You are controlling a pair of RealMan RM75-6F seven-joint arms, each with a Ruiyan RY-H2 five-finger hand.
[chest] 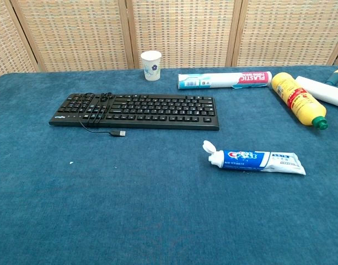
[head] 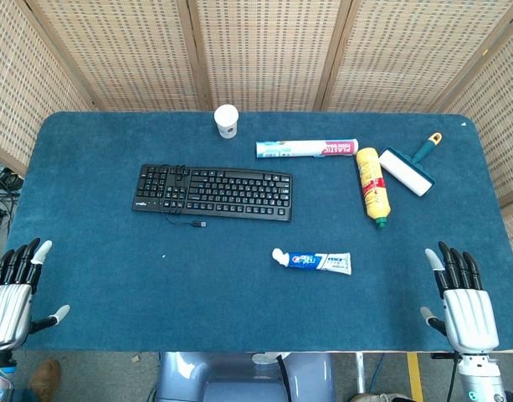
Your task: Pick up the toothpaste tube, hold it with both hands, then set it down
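Head view showed the toothpaste tube (head: 313, 261) lying untouched on the bench (head: 114, 268), left hand (head: 13, 289) and right hand (head: 464, 300) spread, holding nothing.

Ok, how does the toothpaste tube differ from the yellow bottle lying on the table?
The toothpaste tube is white and blue and flat at its tail; the yellow bottle is round, with a red label. The tube's white flip cap stands open, while the bottle's green cap is on. The tube lies crosswise near the front, cap toward the left hand; the bottle lies further back, cap pointing forward. Both lie on their sides, untouched, nearer the right hand.
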